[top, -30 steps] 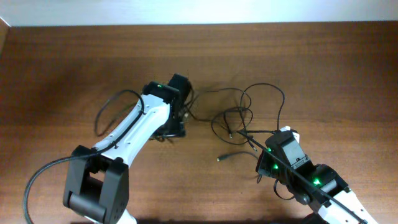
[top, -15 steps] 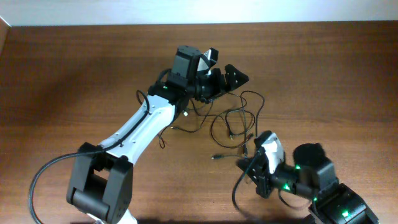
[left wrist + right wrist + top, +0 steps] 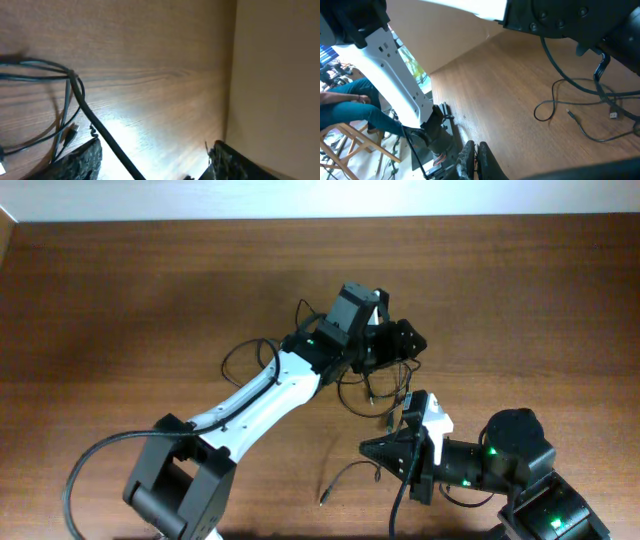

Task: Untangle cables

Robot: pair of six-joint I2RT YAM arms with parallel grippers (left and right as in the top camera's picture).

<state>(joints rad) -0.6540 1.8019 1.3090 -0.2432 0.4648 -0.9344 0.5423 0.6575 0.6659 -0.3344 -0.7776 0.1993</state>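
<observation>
The left hand (image 3: pixel 155 148) is wide open: its wrist view shows one dark finger (image 3: pixel 82 159) at the lower left and the other at the lower right. A single black strand of the cables (image 3: pixel 73 76) runs slantwise through the gap between them, close to the left finger, and nothing is pinched. That strand comes from a crossing of cords at the left of this view, where a small plug end lies on the wood. The overhead view places the left hand (image 3: pixel 400 340) far of centre but does not show this detail.

The right hand (image 3: pixel 475 146) has its fingers pressed together. Whether a cord is caught between them cannot be told from its wrist view. From above, the right hand (image 3: pixel 368 448) points left from the near right. A loose length of cable (image 3: pixel 340 473) curls away just near of it, with its plug end lying nearer still.

The rest of the cables loop on the wood between the two hands, and another loop lies farther left beside the left arm (image 3: pixel 262 388). The right wrist view shows thin cords (image 3: pixel 553 97) with small plugs lying under the dark left hand.

The tabletop (image 3: pixel 150 280) is dark brown wood grain. A pale wall (image 3: pixel 275 75) rises at its edge. The tilted right wrist view also shows a jeans-clad leg (image 3: pixel 350 110) and a wooden chair (image 3: pixel 340 145) beyond the tabletop.
</observation>
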